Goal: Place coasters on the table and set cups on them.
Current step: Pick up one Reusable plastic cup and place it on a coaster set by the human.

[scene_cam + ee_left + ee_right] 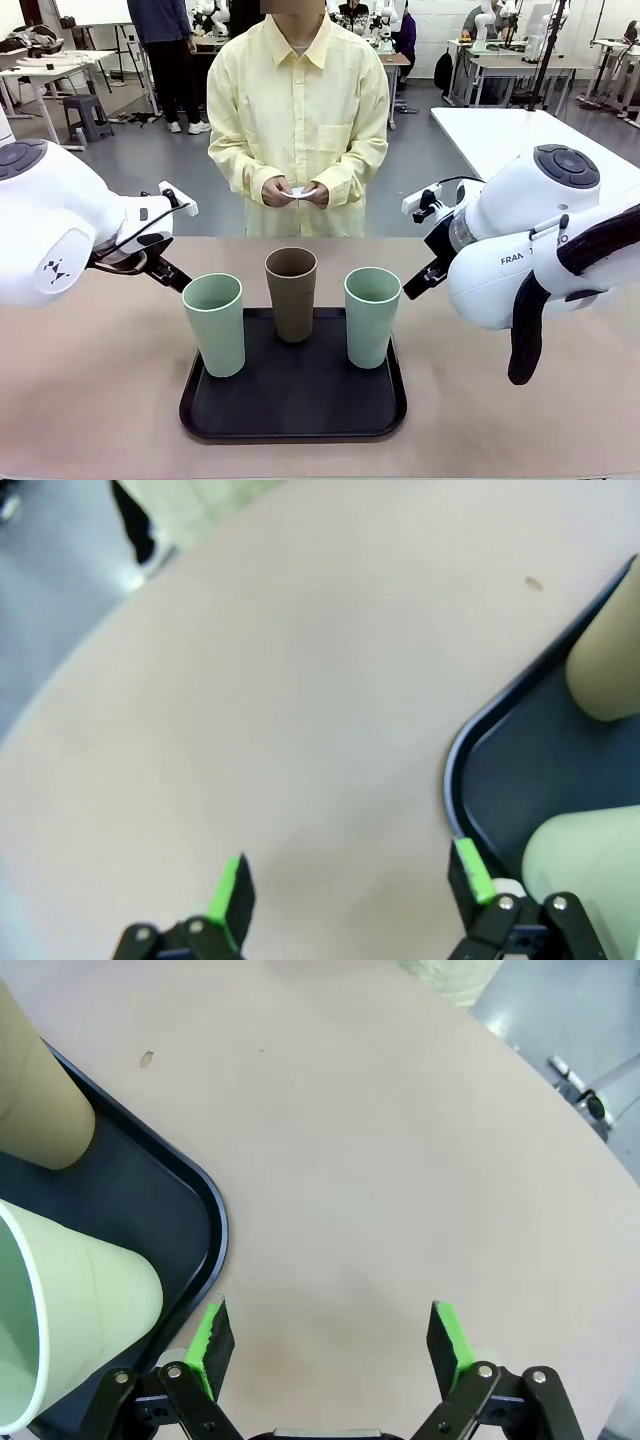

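Three cups stand upright on a black tray (293,405): a mint green cup (213,322) at the left, a brown cup (291,293) at the back middle, and a second mint green cup (371,315) at the right. Across the tan table (90,400), the person holds small white paper coasters (300,192) in both hands at waist height. My left gripper (352,880) hangs open over bare table beside the tray's left edge (462,780), close to the left mint cup (590,855). My right gripper (331,1335) is open and empty over bare table just off the tray's right edge (215,1225), beside the right mint cup (75,1295).
A glossy white table (520,135) stands behind my right arm. The tan tabletop between the tray and the person is bare, as are the stretches to the tray's left and right. Other tables and people show far back in the room.
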{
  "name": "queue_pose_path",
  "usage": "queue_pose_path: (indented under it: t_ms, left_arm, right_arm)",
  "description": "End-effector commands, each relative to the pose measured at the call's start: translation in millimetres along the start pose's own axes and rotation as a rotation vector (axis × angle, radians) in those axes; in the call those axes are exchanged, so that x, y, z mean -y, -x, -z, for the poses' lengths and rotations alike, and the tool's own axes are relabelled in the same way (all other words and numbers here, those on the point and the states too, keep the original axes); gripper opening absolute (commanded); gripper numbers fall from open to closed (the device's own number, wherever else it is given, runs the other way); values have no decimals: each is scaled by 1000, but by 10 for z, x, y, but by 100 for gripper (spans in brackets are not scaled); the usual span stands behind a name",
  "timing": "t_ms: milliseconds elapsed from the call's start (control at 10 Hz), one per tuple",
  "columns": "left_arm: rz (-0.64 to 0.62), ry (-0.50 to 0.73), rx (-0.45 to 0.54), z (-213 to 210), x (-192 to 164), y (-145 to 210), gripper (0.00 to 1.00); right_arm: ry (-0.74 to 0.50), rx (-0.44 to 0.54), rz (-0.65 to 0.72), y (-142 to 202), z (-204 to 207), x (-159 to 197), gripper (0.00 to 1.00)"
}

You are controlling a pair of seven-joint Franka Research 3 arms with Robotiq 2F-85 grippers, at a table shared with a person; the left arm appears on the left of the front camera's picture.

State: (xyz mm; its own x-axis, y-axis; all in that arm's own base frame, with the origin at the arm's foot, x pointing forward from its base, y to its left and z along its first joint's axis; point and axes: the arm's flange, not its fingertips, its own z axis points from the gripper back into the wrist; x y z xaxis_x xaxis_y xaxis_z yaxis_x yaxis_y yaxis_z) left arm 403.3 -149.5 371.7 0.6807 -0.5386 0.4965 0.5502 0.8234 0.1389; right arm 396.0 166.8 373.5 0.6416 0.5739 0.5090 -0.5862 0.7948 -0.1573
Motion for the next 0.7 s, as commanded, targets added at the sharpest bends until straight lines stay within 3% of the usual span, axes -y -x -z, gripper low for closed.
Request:
queue_pose_path:
  t_ms: [0, 600]
  left_arm:
    - [0, 0, 0, 0, 0, 0, 100]
    - [0, 0, 0, 0, 0, 0, 100]
  right_arm:
    - [0, 0, 0, 0, 0, 0, 100]
    - [0, 0, 0, 0, 0, 0, 100]
